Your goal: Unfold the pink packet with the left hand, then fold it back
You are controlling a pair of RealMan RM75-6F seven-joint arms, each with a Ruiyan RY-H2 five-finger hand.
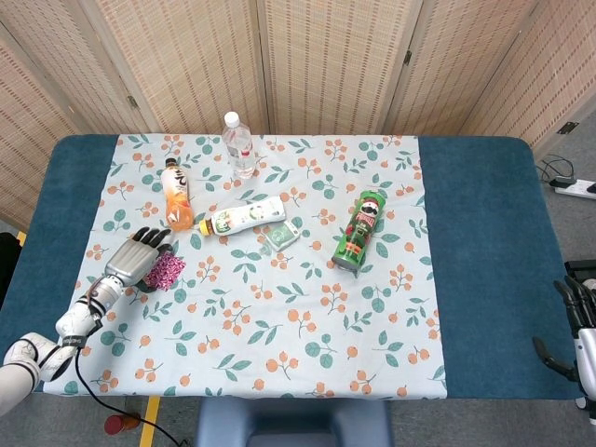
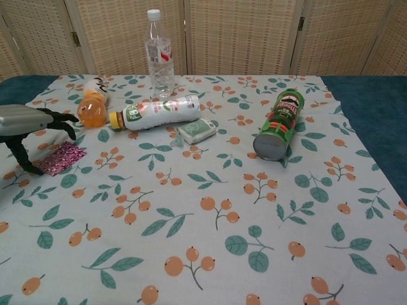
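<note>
The pink packet (image 1: 165,270) (image 2: 60,158) is a small glittery pouch lying flat on the floral cloth at the table's left side. My left hand (image 1: 138,259) (image 2: 28,121) hovers over its left part. The fingers (image 2: 58,118) arch above the packet with a gap under them, and the thumb comes down at the packet's left edge. Nothing shows the hand gripping it. My right hand (image 1: 575,326) hangs off the table's right edge, holding nothing, its fingers apart; the chest view does not show it.
An orange juice bottle (image 1: 177,194) (image 2: 93,105) lies just beyond the left hand. Further right are a lying white bottle (image 1: 248,215) (image 2: 159,112), a small green pack (image 1: 281,235) (image 2: 198,131), an upright water bottle (image 1: 239,146) (image 2: 159,54) and a lying green Pringles can (image 1: 360,230) (image 2: 280,124).
</note>
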